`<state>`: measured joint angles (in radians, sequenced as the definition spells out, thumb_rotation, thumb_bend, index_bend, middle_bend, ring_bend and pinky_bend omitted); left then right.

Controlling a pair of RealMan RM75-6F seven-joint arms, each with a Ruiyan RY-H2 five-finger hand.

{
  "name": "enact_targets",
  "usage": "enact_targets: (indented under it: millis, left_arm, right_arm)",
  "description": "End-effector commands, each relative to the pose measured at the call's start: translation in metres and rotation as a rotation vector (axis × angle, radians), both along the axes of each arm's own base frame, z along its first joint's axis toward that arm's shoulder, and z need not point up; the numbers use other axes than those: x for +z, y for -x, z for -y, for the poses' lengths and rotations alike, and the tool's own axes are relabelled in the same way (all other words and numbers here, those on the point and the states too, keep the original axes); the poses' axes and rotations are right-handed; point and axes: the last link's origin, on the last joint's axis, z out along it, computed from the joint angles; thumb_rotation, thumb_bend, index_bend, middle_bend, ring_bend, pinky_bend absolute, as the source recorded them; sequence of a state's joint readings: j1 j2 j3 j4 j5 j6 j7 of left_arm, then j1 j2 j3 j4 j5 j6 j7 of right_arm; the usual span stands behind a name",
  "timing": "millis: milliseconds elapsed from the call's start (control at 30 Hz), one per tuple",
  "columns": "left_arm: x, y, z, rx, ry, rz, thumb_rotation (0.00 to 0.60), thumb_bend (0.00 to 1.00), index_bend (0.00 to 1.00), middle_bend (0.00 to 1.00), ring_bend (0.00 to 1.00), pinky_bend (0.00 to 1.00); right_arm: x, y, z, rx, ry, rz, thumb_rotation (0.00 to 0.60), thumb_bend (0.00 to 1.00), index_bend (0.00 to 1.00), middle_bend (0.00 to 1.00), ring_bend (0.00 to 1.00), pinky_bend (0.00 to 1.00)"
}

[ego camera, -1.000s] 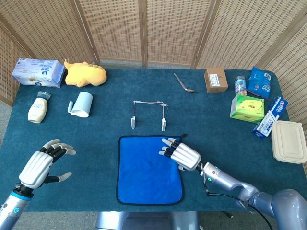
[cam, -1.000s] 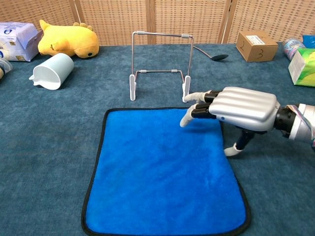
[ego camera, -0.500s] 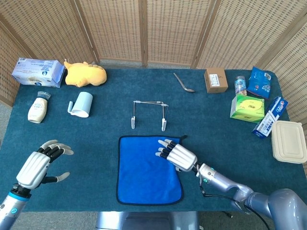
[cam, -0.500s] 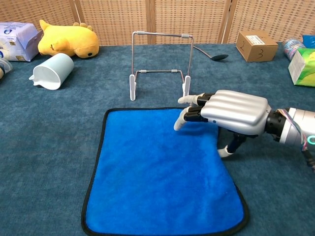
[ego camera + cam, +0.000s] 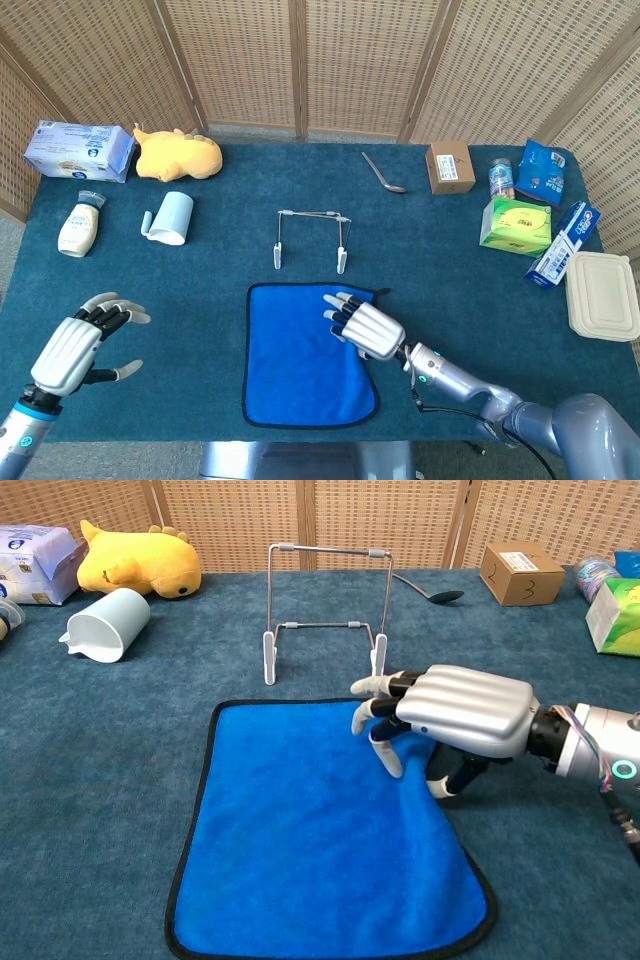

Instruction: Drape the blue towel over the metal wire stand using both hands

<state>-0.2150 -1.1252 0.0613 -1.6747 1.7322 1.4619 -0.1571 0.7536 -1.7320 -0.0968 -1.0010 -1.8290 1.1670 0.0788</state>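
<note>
Compared with a second ago, the right robot hand (image 5: 452, 720) has slid leftward along the far edge of the blue towel (image 5: 320, 840), and its fingers (image 5: 388, 752) now curl down into the cloth, dragging the far right corner inward so that the right edge slants. Whether the corner is actually pinched between thumb and fingers cannot be told. The blue towel lies flat on the surface (image 5: 480, 290), beneath and to the near left of this robot hand. The metal wire stand (image 5: 325, 605) stands upright just beyond the fingertips, apart from the towel's far edge. The left robot hand (image 5: 75, 345) hovers well to the left of the towel, fingers spread and holding nothing. Farther from the right robot hand lie a light blue cup (image 5: 105, 623) on its side, a yellow plush toy (image 5: 140, 565), a spoon (image 5: 383, 173) and a small cardboard box (image 5: 520, 574).
</note>
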Motion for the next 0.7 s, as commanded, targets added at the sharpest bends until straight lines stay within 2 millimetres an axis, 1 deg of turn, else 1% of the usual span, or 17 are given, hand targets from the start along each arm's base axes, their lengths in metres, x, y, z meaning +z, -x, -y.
enact_targets:
  millis: [33, 133, 200, 233, 367, 567, 700]
  left_arm:
    - [0.0, 0.001, 0.0, 0.004, -0.002, -0.002, 0.6, 0.18, 0.35, 0.34, 0.3, 0.17]
    - [-0.001, 0.002, 0.0, 0.01, 0.0, -0.012, 0.6, 0.18, 0.37, 0.34, 0.3, 0.18]
    - [-0.002, 0.002, -0.004, -0.02, -0.018, -0.088, 0.6, 0.18, 0.37, 0.34, 0.3, 0.18]
    - [-0.002, 0.002, -0.005, -0.025, -0.022, -0.1, 0.6, 0.18, 0.38, 0.34, 0.3, 0.18]
    - [-0.006, -0.002, -0.012, -0.091, -0.055, -0.222, 0.6, 0.18, 0.38, 0.35, 0.3, 0.18]
    - [-0.016, -0.006, -0.024, -0.127, -0.041, -0.287, 0.6, 0.18, 0.38, 0.34, 0.29, 0.18]
    - [-0.023, -0.008, -0.031, -0.148, -0.033, -0.298, 0.6, 0.18, 0.38, 0.34, 0.29, 0.18]
  right_arm:
    - [0.0, 0.0, 0.0, 0.0, -0.002, 0.002, 0.6, 0.28, 0.63, 0.3, 0.11, 0.2]
    - [-0.001, 0.0, -0.001, 0.0, -0.002, 0.009, 0.6, 0.28, 0.67, 0.31, 0.13, 0.21]
    - [0.0, -0.002, -0.002, -0.005, -0.005, 0.03, 0.6, 0.28, 0.69, 0.31, 0.14, 0.21]
    - [0.0, -0.002, -0.002, -0.006, -0.005, 0.032, 0.6, 0.28, 0.7, 0.32, 0.15, 0.21]
    - [0.0, 0.0, -0.003, -0.018, -0.009, 0.043, 0.6, 0.28, 0.71, 0.32, 0.17, 0.22]
    - [0.001, 0.002, -0.004, -0.044, -0.008, 0.076, 0.6, 0.28, 0.72, 0.33, 0.18, 0.22]
    - [0.002, 0.002, -0.004, -0.054, -0.004, 0.088, 0.6, 0.28, 0.73, 0.33, 0.19, 0.22]
